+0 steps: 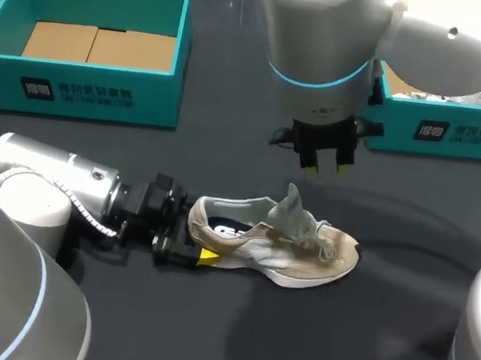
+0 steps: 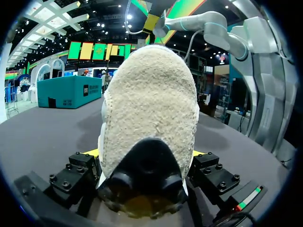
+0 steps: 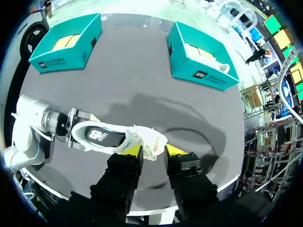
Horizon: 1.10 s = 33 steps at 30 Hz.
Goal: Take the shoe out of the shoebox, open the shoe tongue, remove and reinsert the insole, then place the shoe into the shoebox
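A dark grey table (image 1: 230,337) carries a teal shoebox (image 1: 94,87) far left and a second shoebox (image 1: 457,135) far right. The shoe (image 1: 310,257) stands mid-table, its heel clamped between the left jaws; the right jaws hang parted and empty just above its tongue

shoe (image 1: 278,242) on table (image 1: 379,338), left tool (image 1: 198,243) at heel, shoeboxes (image 1: 84,95) behind

Our beige shoe (image 1: 277,242) stands on its white sole mid-counter (image 1: 412,210), toe toward our right, with its tongue (image 1: 293,206) raised and the dark insole (image 1: 233,229) showing inside. At the far edge we see two open teal boxes: the left shoebox (image 1: 85,91) shows a cardboard floor, and the right shoebox (image 1: 456,136) holds something white.
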Available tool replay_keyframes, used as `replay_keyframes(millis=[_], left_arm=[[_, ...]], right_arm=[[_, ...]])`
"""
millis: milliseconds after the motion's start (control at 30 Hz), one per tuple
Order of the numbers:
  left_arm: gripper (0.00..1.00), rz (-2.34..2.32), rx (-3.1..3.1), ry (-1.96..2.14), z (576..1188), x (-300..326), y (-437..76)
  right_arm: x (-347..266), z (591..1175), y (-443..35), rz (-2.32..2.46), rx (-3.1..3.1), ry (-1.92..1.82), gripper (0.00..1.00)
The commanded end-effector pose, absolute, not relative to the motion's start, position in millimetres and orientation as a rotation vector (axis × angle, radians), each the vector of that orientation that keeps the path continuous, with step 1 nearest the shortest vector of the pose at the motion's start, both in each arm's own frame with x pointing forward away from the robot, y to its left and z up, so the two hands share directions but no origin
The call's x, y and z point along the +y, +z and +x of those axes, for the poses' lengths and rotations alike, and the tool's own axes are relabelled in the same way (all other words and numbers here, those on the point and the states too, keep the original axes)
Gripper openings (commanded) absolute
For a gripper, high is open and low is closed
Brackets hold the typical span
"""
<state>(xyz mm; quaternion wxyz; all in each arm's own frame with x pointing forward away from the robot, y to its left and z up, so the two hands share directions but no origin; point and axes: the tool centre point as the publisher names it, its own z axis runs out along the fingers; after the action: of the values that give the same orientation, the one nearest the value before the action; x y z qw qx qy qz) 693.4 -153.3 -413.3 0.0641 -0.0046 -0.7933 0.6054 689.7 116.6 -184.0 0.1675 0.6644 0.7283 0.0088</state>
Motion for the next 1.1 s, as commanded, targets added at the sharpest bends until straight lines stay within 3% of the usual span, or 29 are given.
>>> replay_keyframes(millis=[33, 167, 600, 867, 1100], left_arm=[[0.0, -0.012, -2.396, 1.828, 690.6, -154.1, -418.8], [0.0, -0.012, -2.396, 1.828, 690.6, -154.1, -418.8], [0.0, -0.012, -2.396, 1.828, 690.6, -154.1, -418.8], [0.0, -0.012, -2.396, 1.828, 690.6, -154.1, -418.8], [0.0, -0.012, -2.396, 1.828, 690.6, -154.1, -418.8]], right_arm=[[148.1, 695.4, -180.4, 1.582, 2.346, 0.017, 0.0], [170.4, 692.8, -186.8, 1.214, 2.68, 0.123, 0.0], [170.4, 692.8, -186.8, 1.214, 2.68, 0.123, 0.0], [211.1, 672.4, -232.2, 0.606, 2.941, 0.133, 0.0], [211.1, 672.4, -232.2, 0.606, 2.941, 0.133, 0.0]])
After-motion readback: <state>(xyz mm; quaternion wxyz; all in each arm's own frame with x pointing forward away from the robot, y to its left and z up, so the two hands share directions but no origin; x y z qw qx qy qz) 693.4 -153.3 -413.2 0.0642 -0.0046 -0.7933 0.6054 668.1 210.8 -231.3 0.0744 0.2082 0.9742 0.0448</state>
